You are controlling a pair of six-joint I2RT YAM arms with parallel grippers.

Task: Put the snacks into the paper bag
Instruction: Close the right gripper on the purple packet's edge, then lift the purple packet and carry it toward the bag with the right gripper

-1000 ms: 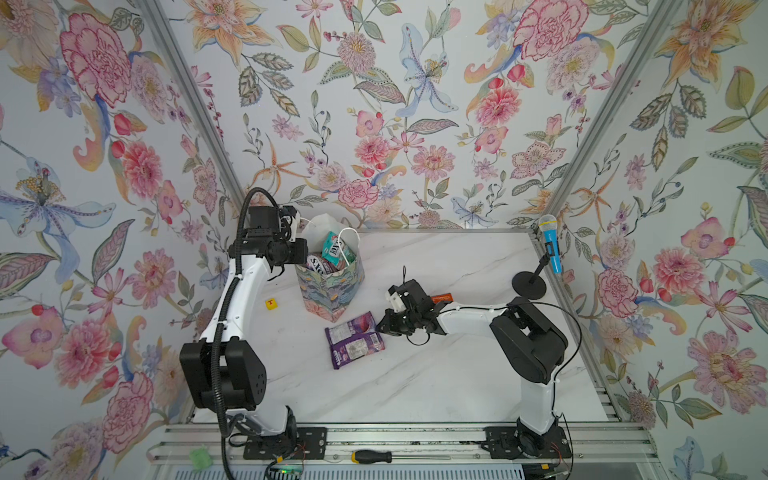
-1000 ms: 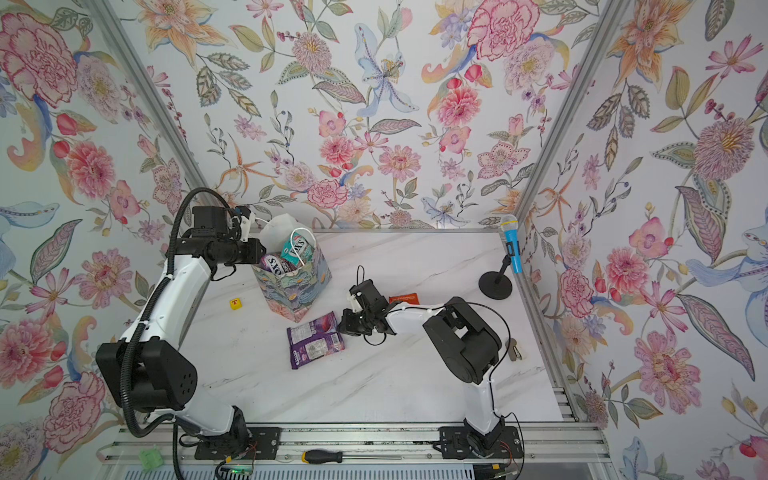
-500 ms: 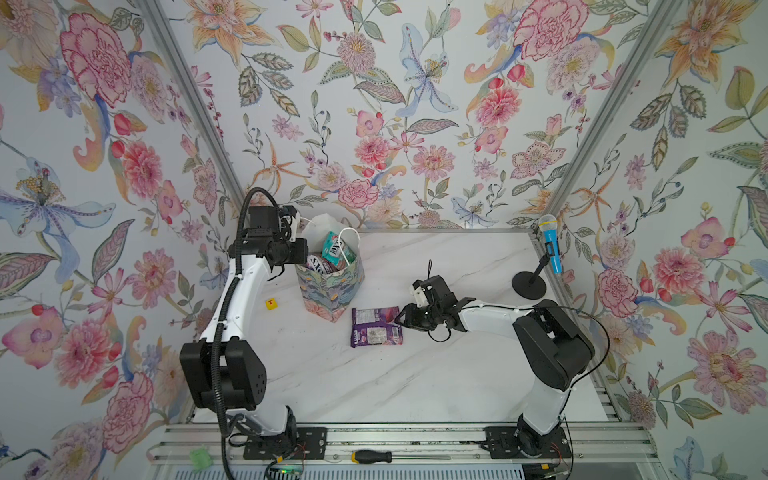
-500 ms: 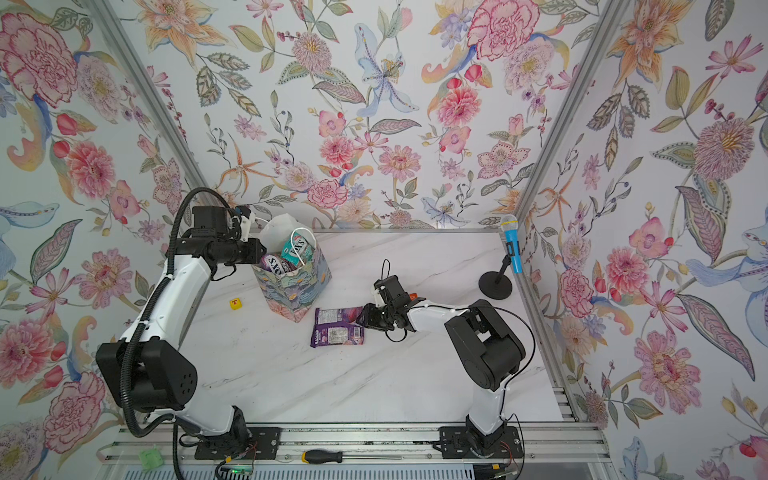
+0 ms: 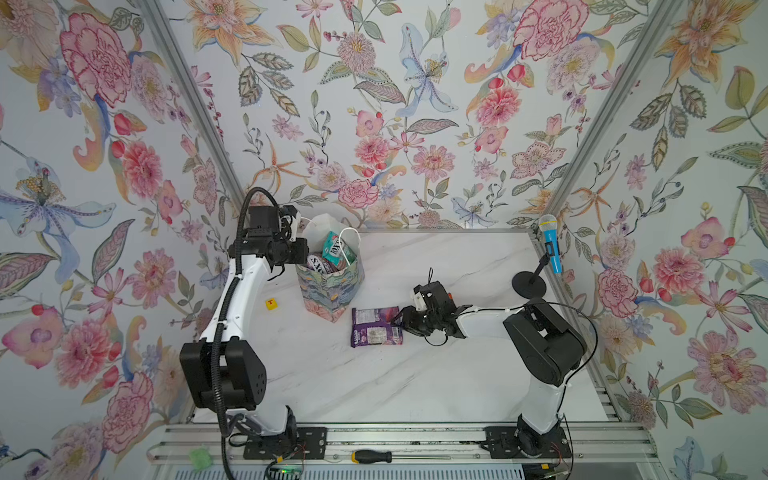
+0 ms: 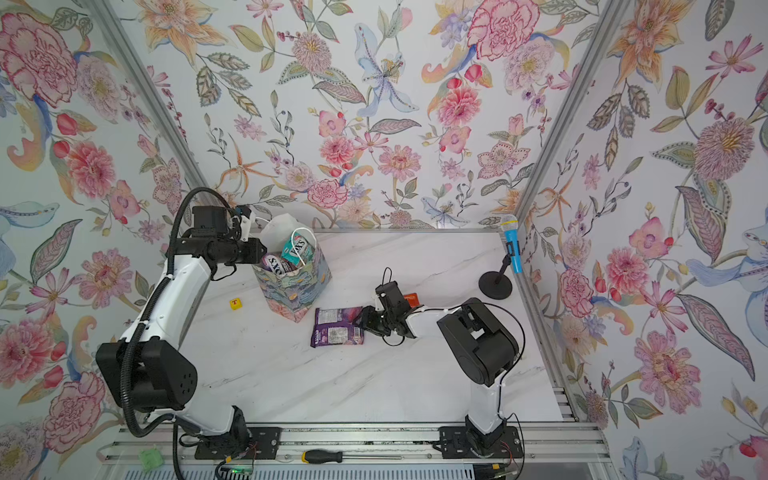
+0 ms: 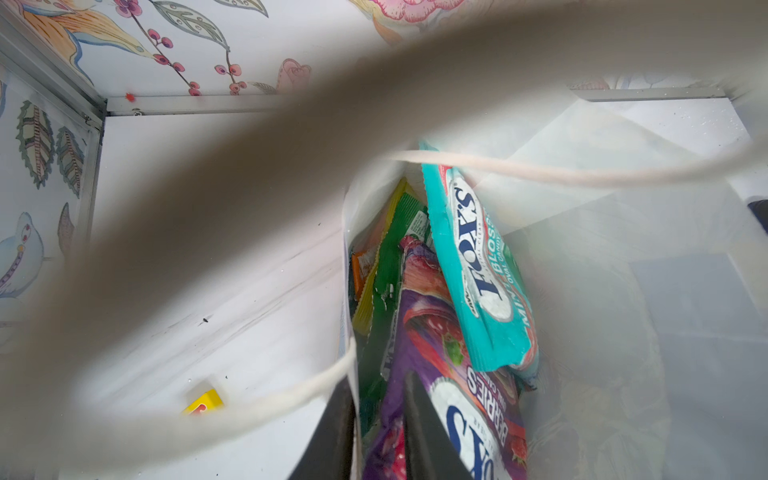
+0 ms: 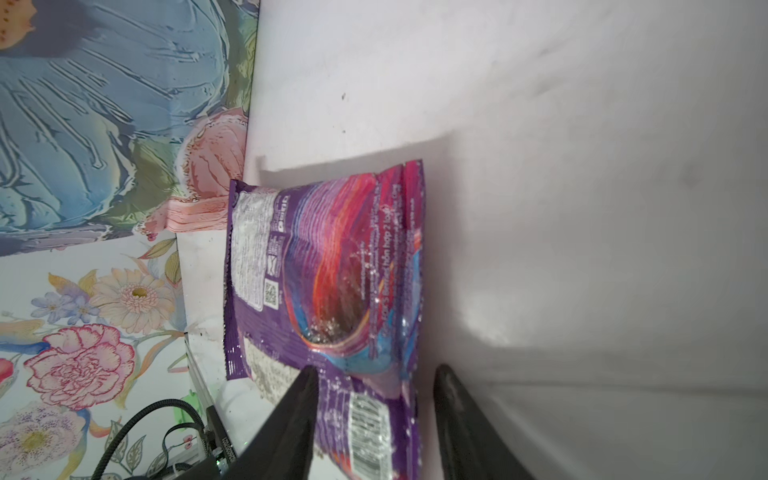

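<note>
A purple FOX'S pouch (image 5: pixel 376 326) lies flat, back side up, on the white marbled desk (image 5: pixel 415 386), its near end reaching between the fingers of the right tool (image 5: pixel 402 322). That tool sits low with its jaws parted and nothing in them. In the right wrist view one finger (image 8: pixel 299 415) overlaps the pouch's end and the other stands over bare desk beside it. The pouch looks light, thin and glossy, so probably slippery and crinkly, with loose sweets that shift inside. The flat crimped seal at the end nearest the tool seems the firmest place to pinch. Just beyond the pouch's far end stands the paper bag (image 5: pixel 330 291), upright and already crowded. A teal FOX'S pouch (image 7: pixel 478 266) sticks up from its mouth over a purple berries pouch (image 7: pixel 436 374) and a green pouch (image 7: pixel 390 257). A white cord handle (image 7: pixel 540 172) loops across the opening and could snag an incoming pouch. The left tool (image 7: pixel 376 382) straddles the bag's rim, one finger outside and one inside, set narrow. Whether it pinches the paper cannot be told. Close behind the right tool lies a small orange-red packet (image 6: pixel 410 298), not yet bagged. A yellow cube (image 5: pixel 271 304) sits beside the bag, and a blue microphone on a stand (image 5: pixel 549 245) stands well apart.
</note>
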